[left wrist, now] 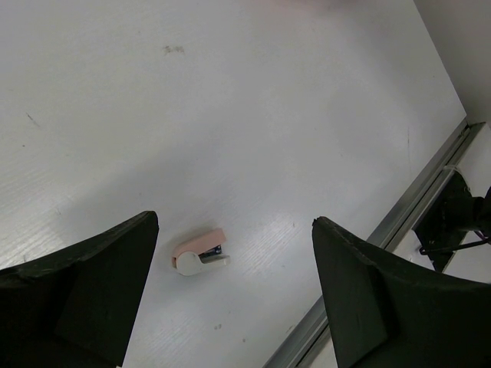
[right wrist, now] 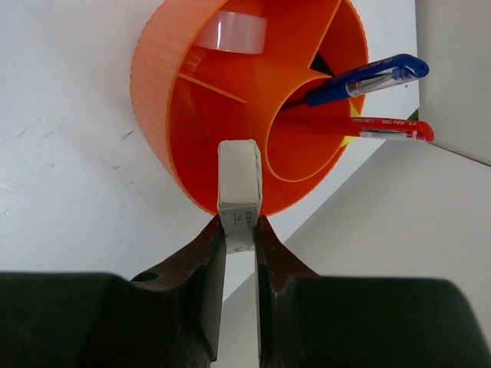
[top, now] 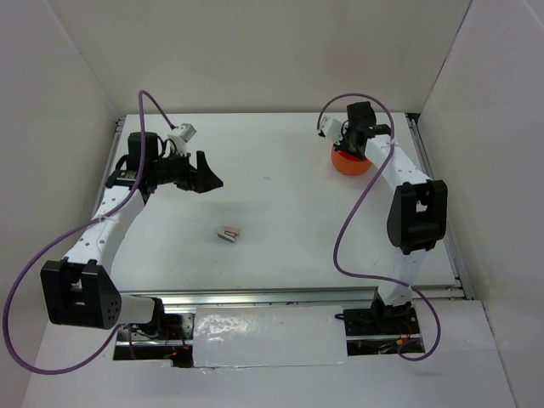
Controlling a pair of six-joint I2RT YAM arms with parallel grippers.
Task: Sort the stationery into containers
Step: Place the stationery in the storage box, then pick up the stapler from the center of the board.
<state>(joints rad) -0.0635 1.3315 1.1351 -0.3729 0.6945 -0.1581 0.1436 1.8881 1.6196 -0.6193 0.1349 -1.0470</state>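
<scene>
Left gripper point(top: 202, 177): jaws wide open, holding nothing, hovering over the left-back part of the table point(top: 297, 246). Nothing on the table is touching it.

Pink-and-white item point(left wrist: 201, 251): looks like a mini stapler, though I can't be sure. It's the only loose piece I can see on the table, lying flat near the centre. In the top view it sits nearer the arm bases than the left gripper and a bit to its right, clearly apart. In the left wrist view it's between the 2 fingers point(left wrist: 100, 291), closer to the left one and well below them. Not sorted yet, and my guess is it's the left arm's next pick.

Orange tub point(right wrist: 153, 84): back right of the table. Already in it are a blue pen point(right wrist: 368, 80) and a red pen point(right wrist: 360, 129) sharing 1 compartment, plus a translucent white ring point(right wrist: 230, 32) in another. There's something dark behind the pens; can't tell what.

Right gripper point(right wrist: 239, 230): clamped on a small white block point(right wrist: 239, 188), held upright over the tub's near rim. Not released, and I can't tell which compartment it lines up with.

Status: 3 items binned, 1 in the air over the tub, 1 left on the table. Mostly done by my read.
</scene>
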